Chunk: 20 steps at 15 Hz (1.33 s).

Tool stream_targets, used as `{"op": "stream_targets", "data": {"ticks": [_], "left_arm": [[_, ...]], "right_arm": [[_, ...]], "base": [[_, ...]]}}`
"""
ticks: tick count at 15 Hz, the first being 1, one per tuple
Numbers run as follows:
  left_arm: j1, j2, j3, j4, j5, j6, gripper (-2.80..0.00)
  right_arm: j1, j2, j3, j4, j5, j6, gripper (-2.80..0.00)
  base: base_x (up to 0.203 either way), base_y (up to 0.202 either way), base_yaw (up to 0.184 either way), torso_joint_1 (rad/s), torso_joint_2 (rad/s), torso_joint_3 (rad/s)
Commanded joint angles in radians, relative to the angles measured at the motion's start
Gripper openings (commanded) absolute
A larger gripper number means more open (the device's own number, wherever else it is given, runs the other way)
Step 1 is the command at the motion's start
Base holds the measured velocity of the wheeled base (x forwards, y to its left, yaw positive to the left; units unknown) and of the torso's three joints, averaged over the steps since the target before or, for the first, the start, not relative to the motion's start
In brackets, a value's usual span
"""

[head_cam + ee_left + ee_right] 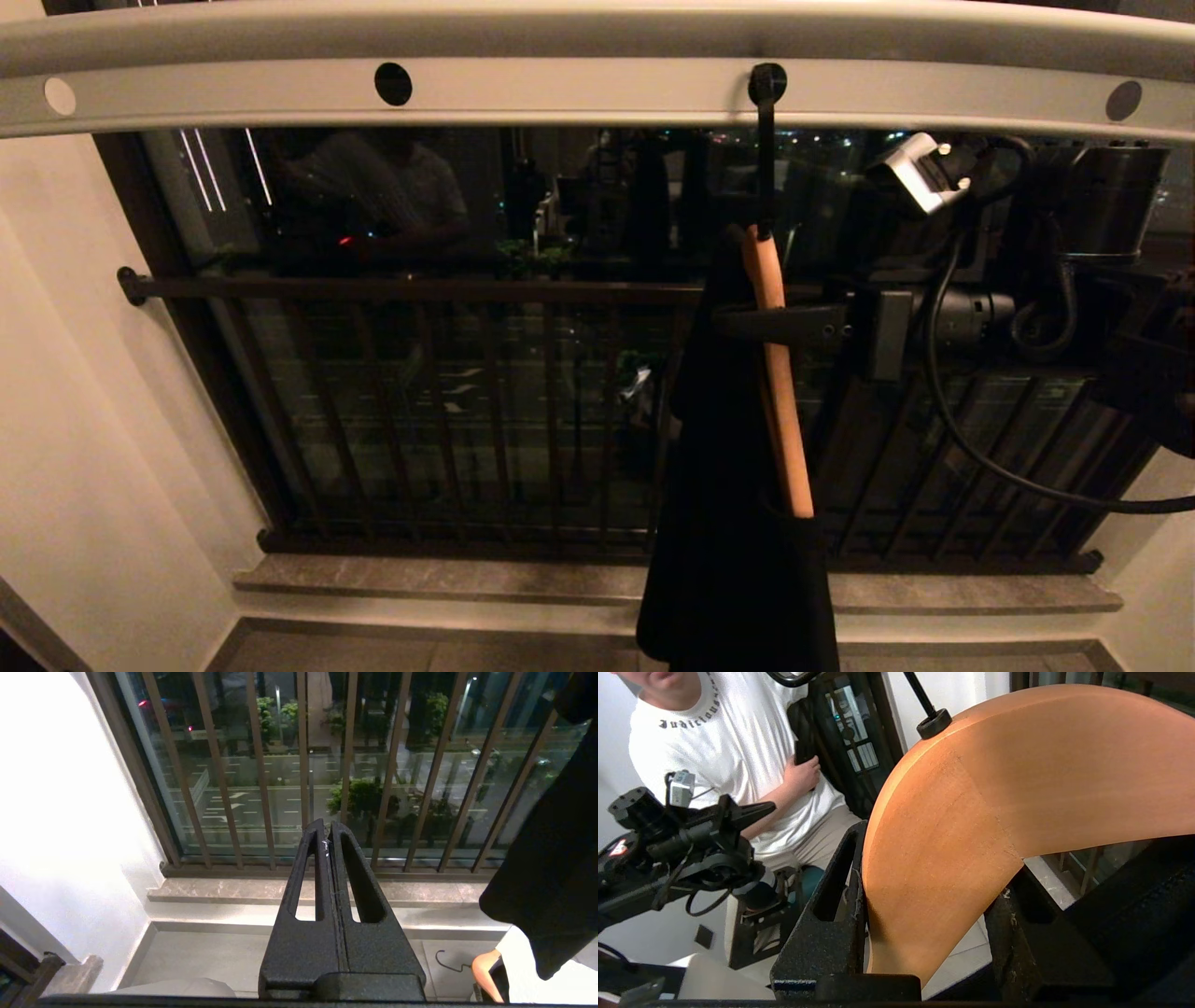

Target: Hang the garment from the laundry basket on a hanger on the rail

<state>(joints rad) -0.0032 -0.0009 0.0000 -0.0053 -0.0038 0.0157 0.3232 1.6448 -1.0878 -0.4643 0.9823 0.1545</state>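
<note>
From my seat I see the hanger (778,373) hooked into a hole of the rail (597,89), its black hook through the second dark hole from the right. The wooden arm hangs edge-on to the head camera, slanting down, and the black garment (738,523) is draped over it, falling in front of the window railing (420,392) toward the sill (448,579).

My right gripper (780,324) reaches in from the right and clamps the hanger partway down its wooden arm (the right wrist view shows the wood filling the gap between both fingers (831,933), pressed against each). So the jaws are closed on the hanger.

The left gripper (330,833) is low and to the left, fingers pressed together with nothing between them, pointing at the railing and sill. The garment's edge hangs off to its side.

A person (733,760) in a white T-shirt sits behind the robot. The basket isn't in any view.
</note>
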Motion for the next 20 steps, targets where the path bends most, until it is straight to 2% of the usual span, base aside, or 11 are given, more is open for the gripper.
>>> {"op": "stream_targets", "data": {"ticks": [1, 20], "left_arm": [[0.000, 0.001, 0.002, 0.000, 0.000, 0.000, -2.80], [0.000, 0.001, 0.002, 0.001, 0.000, 0.001, -2.80]], "right_arm": [[0.000, 0.015, -0.009, -0.004, 0.006, 0.000, -2.80], [-0.011, 0.019, -0.023, -0.002, 0.021, 0.014, -2.80]], "base": [[0.000, 0.000, 0.000, 0.000, 0.00, 0.000], [0.000, 0.000, 0.000, 0.000, 0.00, 0.000]]}}
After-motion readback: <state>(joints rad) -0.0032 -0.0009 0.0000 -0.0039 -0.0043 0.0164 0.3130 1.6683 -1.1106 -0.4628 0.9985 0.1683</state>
